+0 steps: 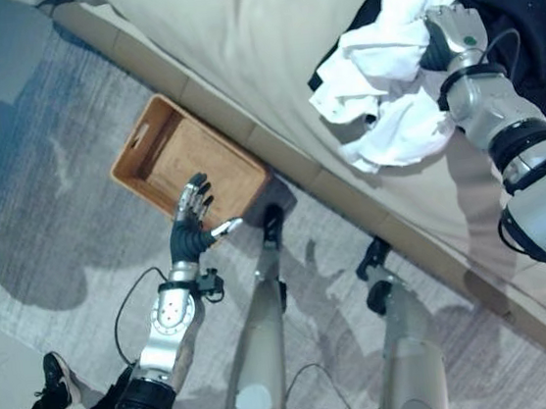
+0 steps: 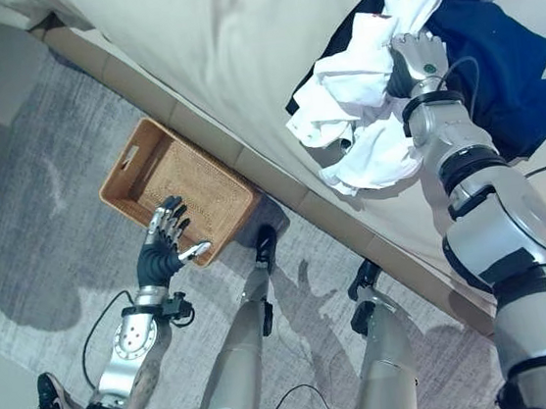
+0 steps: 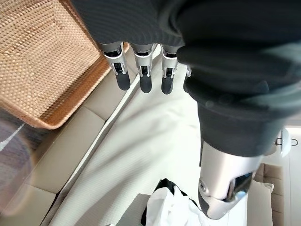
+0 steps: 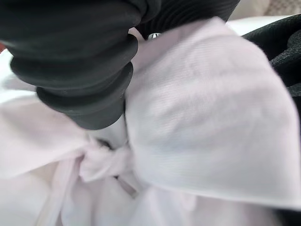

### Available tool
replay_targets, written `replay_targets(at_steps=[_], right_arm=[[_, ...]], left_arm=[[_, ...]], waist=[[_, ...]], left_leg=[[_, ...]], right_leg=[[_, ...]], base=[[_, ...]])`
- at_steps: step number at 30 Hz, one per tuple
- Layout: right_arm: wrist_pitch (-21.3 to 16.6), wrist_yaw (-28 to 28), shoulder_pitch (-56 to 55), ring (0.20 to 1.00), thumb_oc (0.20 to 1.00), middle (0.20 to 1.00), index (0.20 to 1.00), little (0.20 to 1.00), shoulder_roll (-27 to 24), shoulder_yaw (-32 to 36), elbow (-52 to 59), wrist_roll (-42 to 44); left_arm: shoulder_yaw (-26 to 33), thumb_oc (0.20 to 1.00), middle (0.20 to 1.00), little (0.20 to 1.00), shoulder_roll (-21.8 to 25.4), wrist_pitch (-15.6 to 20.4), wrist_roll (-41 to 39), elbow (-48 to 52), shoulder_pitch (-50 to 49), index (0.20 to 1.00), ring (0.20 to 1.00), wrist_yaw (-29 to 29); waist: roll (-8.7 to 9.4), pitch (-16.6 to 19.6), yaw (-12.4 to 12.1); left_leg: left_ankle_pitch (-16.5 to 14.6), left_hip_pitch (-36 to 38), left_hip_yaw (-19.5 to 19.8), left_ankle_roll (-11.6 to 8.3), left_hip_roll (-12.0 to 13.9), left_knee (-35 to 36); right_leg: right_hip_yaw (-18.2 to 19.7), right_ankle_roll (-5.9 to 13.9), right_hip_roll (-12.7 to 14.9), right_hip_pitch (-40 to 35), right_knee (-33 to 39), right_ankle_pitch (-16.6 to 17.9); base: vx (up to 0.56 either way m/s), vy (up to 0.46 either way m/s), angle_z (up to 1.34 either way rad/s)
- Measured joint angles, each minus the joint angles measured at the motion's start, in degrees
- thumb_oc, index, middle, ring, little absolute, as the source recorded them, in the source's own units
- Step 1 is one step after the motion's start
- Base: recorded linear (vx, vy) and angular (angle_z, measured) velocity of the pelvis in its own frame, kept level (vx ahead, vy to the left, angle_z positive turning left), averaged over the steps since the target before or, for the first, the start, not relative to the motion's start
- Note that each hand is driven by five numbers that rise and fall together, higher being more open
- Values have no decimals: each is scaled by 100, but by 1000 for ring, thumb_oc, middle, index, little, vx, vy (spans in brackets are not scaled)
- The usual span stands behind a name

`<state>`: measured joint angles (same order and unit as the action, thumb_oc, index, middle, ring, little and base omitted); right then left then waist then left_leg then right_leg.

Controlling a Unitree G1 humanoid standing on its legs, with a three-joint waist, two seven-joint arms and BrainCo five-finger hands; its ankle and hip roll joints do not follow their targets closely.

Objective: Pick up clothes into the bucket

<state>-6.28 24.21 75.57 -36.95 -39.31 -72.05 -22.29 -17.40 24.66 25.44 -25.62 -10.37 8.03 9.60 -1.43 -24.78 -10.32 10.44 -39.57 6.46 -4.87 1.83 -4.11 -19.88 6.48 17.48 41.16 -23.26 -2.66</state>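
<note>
The right hand's [image 1: 451, 34] fingers are buried in the white garment [image 1: 383, 83], closing on it.

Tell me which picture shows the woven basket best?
The left eye view: the whole basket on the floor beside the bed. The right eye view shows nearly the same; the left wrist view catches one corner; the right wrist view shows white cloth.
</note>
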Motion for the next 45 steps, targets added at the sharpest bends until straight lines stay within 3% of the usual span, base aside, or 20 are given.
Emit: replay_targets(at_steps=[4, 8, 11, 13, 16, 20, 23, 24, 28, 33, 37, 45], right_arm=[[-8, -31, -445, 200, 200, 200, 200, 200, -13, 391, 373, 517], [-144, -47, -1620, 200, 200, 200, 200, 200, -210, 1150, 2320, 1456], [-427, -80, -2742, 200, 200, 200, 200, 200, -178, 1536, 3630, 1897], [-530, -207, -3441, 200, 200, 200, 200, 200, -86, 1935, 4073, 2134], [-672, -521, -4230, 200, 200, 200, 200, 200, -6, 2016, 4330, 2441], [-774, -863, -4857, 200, 200, 200, 200, 200, -7, 2367, 5068, 2725], [-864, -1079, -4896, 200, 200, 200, 200, 200, 100, 2386, 5316, 3019], [-878, -1154, -4894, 200, 200, 200, 200, 200, 195, 2372, 5409, 3104], [-938, -1579, -4923, 200, 200, 200, 200, 200, 280, 2275, 5970, 3501], [-933, -1869, -4810, 200, 200, 200, 200, 200, 353, 2032, 6494, 3641], [-915, -2070, -4567, 200, 200, 200, 200, 200, 789, 1655, 6514, 3770], [-772, -2269, -4516, 200, 200, 200, 200, 200, 1118, 1150, 6519, 3769]], left_arm=[[-77, 1000, 1000, 1000, 8, -15, 3, -8, 70, 1000, 1000, 5], [-130, 1000, 1000, 1000, -86, -77, 12, -194, 141, 1000, 1000, 68], [-178, 1000, 1000, 1000, -110, -174, 113, -351, 156, 1000, 1000, 121], [-214, 1000, 1000, 1000, -109, -230, 348, -555, 231, 1000, 1000, 120], [-306, 1000, 1000, 1000, -106, -355, 489, -854, 172, 1000, 1000, 78], [-384, 1000, 1000, 1000, -118, -387, 693, -912, 127, 1000, 1000, -7], [-337, 1000, 1000, 1000, -110, -384, 730, -900, 178, 1000, 1000, -8], [-308, 1000, 1000, 1000, -93, -384, 755, -902, 116, 1000, 1000, -9], [-152, 1000, 1000, 1000, -96, -402, 910, -873, -140, 1000, 1000, -153], [-159, 1000, 1000, 1000, -120, -486, 910, -877, -58, 1000, 1000, -240], [-113, 1000, 1000, 1000, -263, -494, 721, -862, -15, 1000, 1000, -294], [-160, 1000, 1000, 1000, -473, -518, 668, -782, 360, 1000, 1000, -115]], waist=[[1, 3, 79], [29, 10, 437], [211, 105, 765], [285, 146, 783], [510, 325, 996], [587, 566, 1145], [634, 853, 1313], [655, 886, 1228], [716, 1306, 1344], [775, 1611, 1411], [824, 1778, 1426], [847, 1946, 1399]], left_leg=[[-2, 378, 7, -1, -12, 70], [-7, 793, 36, -2, -12, 154], [-107, 1141, -31, -15, 65, 187], [-134, 1343, -43, 6, 135, 194], [-264, 1921, -272, 34, 273, 303], [-281, 2409, -500, -2, 417, 497], [-317, 2733, -724, -19, 466, 626], [-321, 2887, -840, -21, 480, 687], [-413, 3393, -1212, -88, 513, 913], [-464, 3698, -1377, -131, 593, 913], [-525, 3911, -1580, -158, 619, 915], [-568, 3947, -1561, -129, 650, 918]], right_leg=[[-14, 11, 6, -394, 67, -8], [-82, 33, -27, -867, 186, -22], [-63, 35, -97, -1212, 325, -24], [-53, 32, -208, -1480, 507, 5], [75, 49, -395, -2040, 917, 86], [203, 49, -649, -2618, 1616, 382], [354, 42, -790, -2956, 2118, 641], [451, 44, -833, -3069, 2241, 704], [706, 83, -913, -3534, 2838, 940], [843, 84, -997, -3729, 2838, 938], [1033, 84, -1041, -3810, 2839, 937], [1049, 102, -1037, -3868, 2839, 922]], base=[[27, 10, 4], [45, 2, 6], [90, -5, -12], [126, -6, -18], [80, 6, -33], [106, 17, -31], [100, 43, -35], [55, 24, -53], [74, 35, -46], [41, 20, -18], [12, 11, -24], [30, 0, 1]])
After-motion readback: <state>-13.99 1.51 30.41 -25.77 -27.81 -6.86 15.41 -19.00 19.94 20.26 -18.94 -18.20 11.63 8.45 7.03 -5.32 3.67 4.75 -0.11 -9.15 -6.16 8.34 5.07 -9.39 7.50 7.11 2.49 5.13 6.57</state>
